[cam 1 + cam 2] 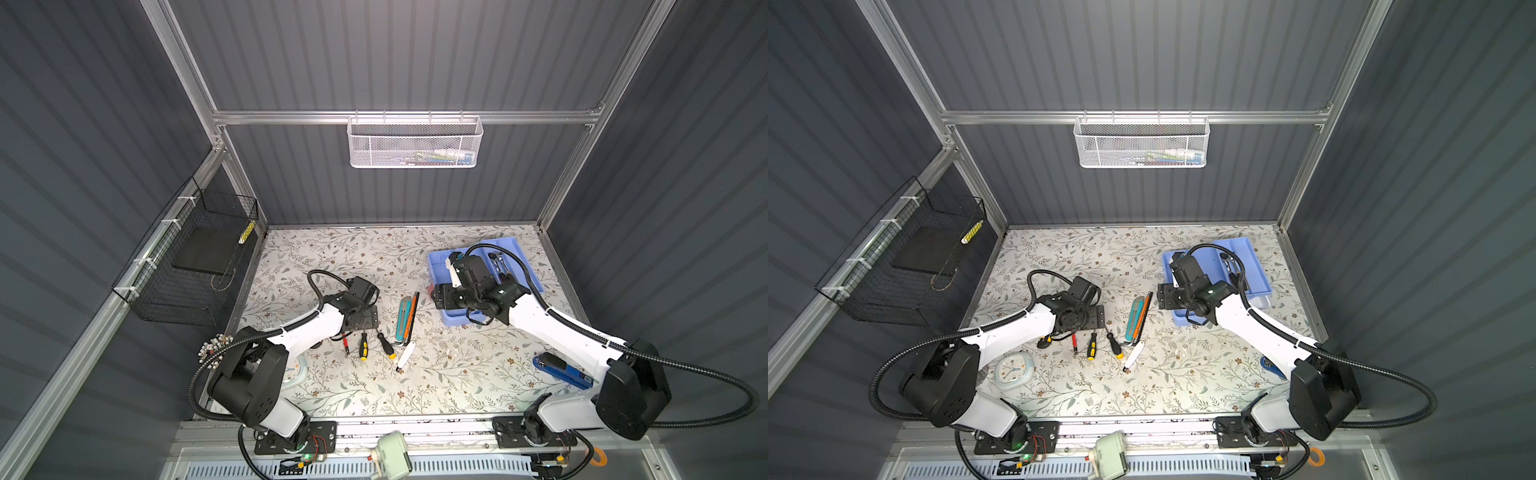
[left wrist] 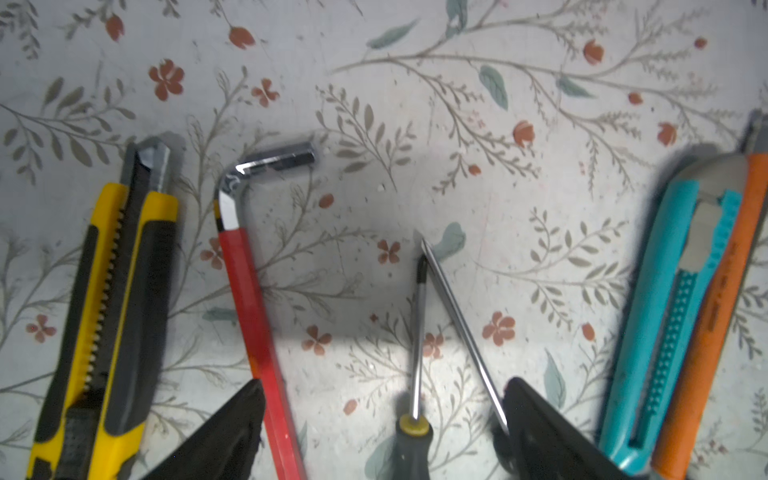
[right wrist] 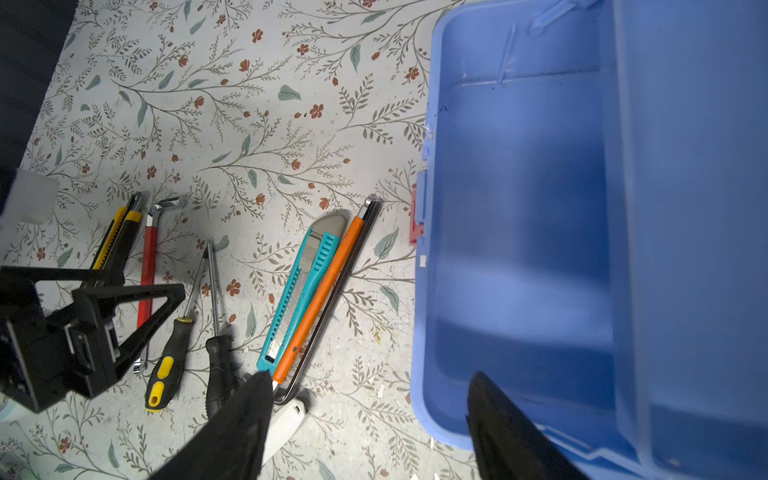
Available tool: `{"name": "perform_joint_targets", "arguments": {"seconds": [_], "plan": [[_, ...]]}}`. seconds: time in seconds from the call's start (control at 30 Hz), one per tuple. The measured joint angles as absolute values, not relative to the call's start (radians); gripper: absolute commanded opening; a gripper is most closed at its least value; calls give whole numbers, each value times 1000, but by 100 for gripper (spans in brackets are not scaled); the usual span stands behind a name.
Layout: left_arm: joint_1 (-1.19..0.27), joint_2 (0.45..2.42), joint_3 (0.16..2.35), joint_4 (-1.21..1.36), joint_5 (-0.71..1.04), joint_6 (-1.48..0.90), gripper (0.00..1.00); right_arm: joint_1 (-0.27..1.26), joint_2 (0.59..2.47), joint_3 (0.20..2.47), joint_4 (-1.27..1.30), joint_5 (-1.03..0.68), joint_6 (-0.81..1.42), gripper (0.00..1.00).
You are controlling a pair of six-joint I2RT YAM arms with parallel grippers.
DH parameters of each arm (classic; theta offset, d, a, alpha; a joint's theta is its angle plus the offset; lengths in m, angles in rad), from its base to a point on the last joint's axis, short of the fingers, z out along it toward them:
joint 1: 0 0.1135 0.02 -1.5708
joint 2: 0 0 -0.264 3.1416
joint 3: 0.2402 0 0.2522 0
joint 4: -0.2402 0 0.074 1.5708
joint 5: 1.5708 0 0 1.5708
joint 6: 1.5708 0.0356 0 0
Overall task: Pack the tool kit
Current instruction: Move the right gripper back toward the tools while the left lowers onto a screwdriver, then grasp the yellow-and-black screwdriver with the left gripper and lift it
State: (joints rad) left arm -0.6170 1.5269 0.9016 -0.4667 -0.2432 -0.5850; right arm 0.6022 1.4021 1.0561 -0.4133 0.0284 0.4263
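The light blue tool kit box point(image 1: 524, 248) stands open at the back right, with a pink latch point(image 3: 415, 226) on its side. My right gripper point(image 3: 370, 399) hangs open over its near corner, one finger inside the rim point(image 3: 424, 374) and one outside. On the table lie a yellow utility knife point(image 2: 108, 316), a red hex key point(image 2: 249, 291), two screwdrivers point(image 2: 417, 332), a teal knife point(image 2: 673, 316) and an orange tool point(image 2: 723, 316). My left gripper point(image 2: 384, 415) is open low over the screwdrivers point(image 1: 363, 347), with the hex key beside one finger.
A white tool point(image 1: 406, 355) lies by the teal knife point(image 1: 403, 318). A blue stapler point(image 1: 561, 370) sits under the right arm, and a clock point(image 1: 1013, 371) under the left. A white mesh basket point(image 1: 413, 143) hangs on the back wall and a black wire basket point(image 1: 187, 270) on the left.
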Motion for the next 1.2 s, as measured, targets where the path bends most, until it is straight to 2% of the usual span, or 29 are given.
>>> {"name": "perform_joint_targets", "arguments": {"seconds": [0.2, 0.37, 0.57, 0.7, 0.77, 0.97, 1.2], "plan": [[-679, 1525, 879, -499, -238, -617, 80, 602, 1402, 1056, -413, 28, 426, 78], [-693, 1512, 824, -505, -221, -653, 69, 602, 1409, 1056, -413, 29, 426, 78], [-702, 1501, 788, -501, -194, -677, 60, 602, 1436, 1058, -416, 29, 424, 79], [-702, 1504, 781, -491, -173, -686, 49, 602, 1447, 1063, -419, 29, 422, 80], [-702, 1510, 778, -480, -165, -689, 40, 602, 1447, 1063, -420, 30, 422, 80], [-702, 1519, 777, -459, -155, -685, 21, 602, 1447, 1063, -418, 33, 422, 89], [-703, 1483, 780, -482, -153, -673, 14, 602, 1448, 1062, -393, 7, 427, 89]]}}
